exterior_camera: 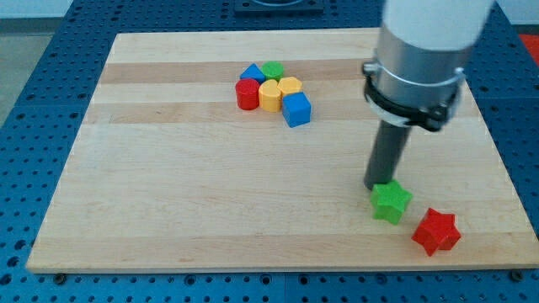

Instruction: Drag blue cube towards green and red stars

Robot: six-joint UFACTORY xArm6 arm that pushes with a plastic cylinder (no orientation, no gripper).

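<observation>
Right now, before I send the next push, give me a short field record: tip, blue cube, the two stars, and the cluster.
tip: my tip sits at the green star's upper left edge, apparently touching it
blue cube: blue cube at the lower right of the cluster, far from my tip
green star: green star near the board's lower right
red star: red star just right of and below the green star, small gap between
cluster: red cylinder, two yellow blocks, blue triangular block, green block
task state: cube not yet moved to the stars

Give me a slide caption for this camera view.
My tip beside the green star, red star nearby, blue cube far off.
</observation>
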